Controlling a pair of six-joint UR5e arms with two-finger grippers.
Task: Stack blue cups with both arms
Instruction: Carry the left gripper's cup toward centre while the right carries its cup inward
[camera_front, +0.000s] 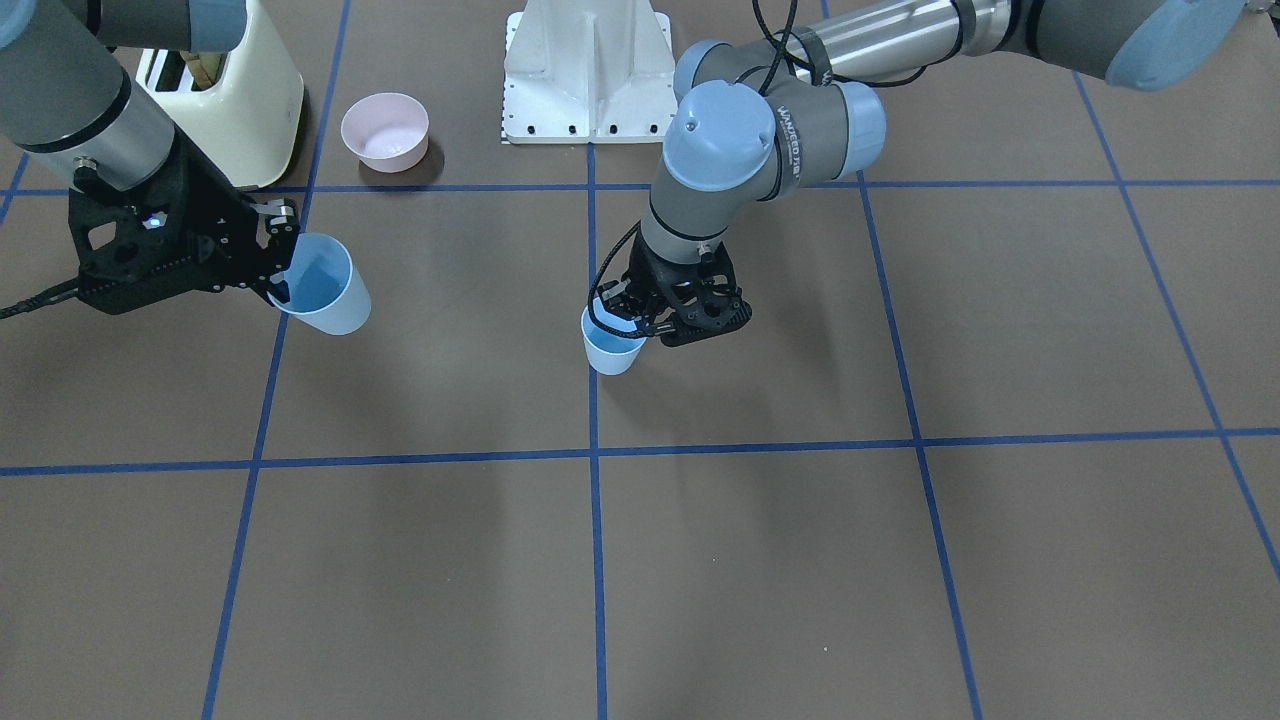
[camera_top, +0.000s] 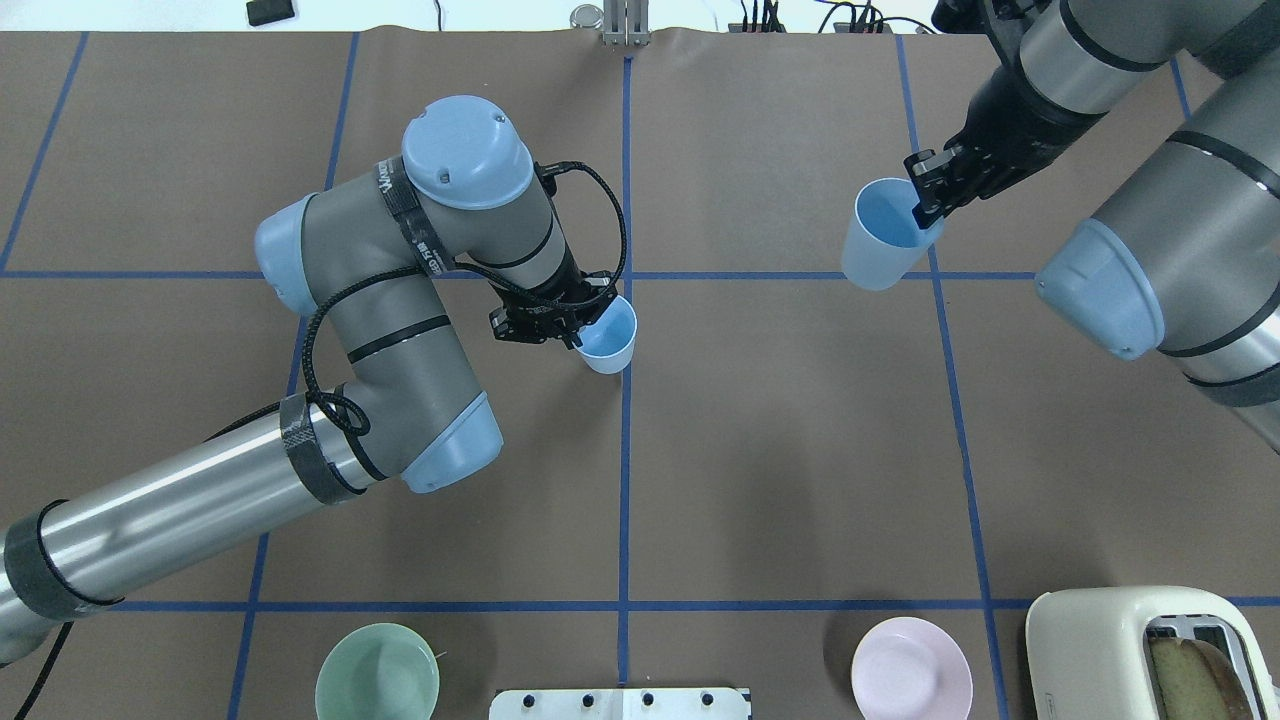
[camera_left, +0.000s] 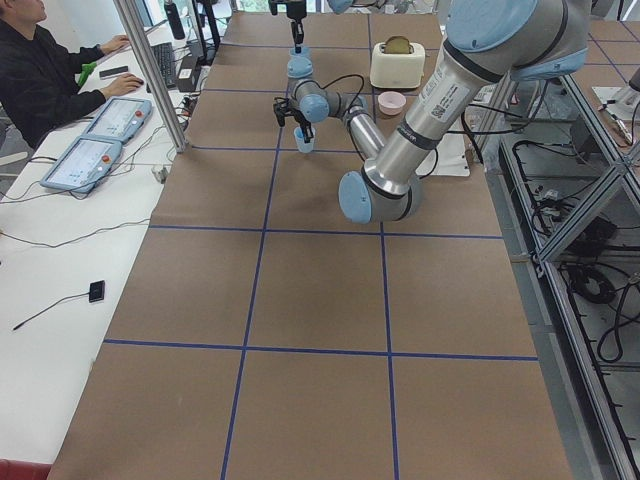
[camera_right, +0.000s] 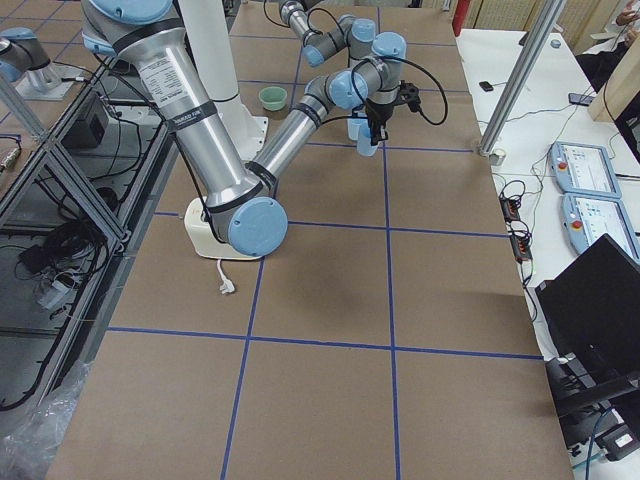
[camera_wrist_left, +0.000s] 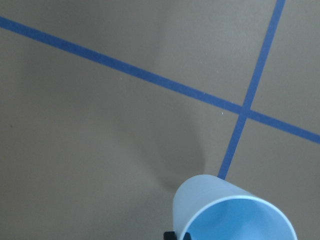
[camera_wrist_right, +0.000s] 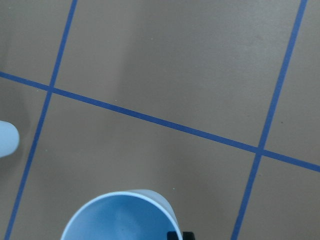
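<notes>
Two pale-blue cups are each held at the rim. My left gripper (camera_top: 585, 325) (camera_front: 625, 318) is shut on one blue cup (camera_top: 610, 342) (camera_front: 612, 350), upright near the table's centre cross of blue lines; I cannot tell whether it touches the table. It fills the bottom of the left wrist view (camera_wrist_left: 230, 210). My right gripper (camera_top: 925, 205) (camera_front: 283, 262) is shut on the other blue cup (camera_top: 885, 235) (camera_front: 325, 285), tilted and held above the table. This cup also shows in the right wrist view (camera_wrist_right: 120, 217).
A pink bowl (camera_top: 910, 680) (camera_front: 385, 130), a mint-green bowl (camera_top: 378, 672) and a cream toaster (camera_top: 1140, 655) (camera_front: 235, 90) stand near the white base (camera_front: 587, 70). An operator (camera_left: 40, 70) sits at a side desk.
</notes>
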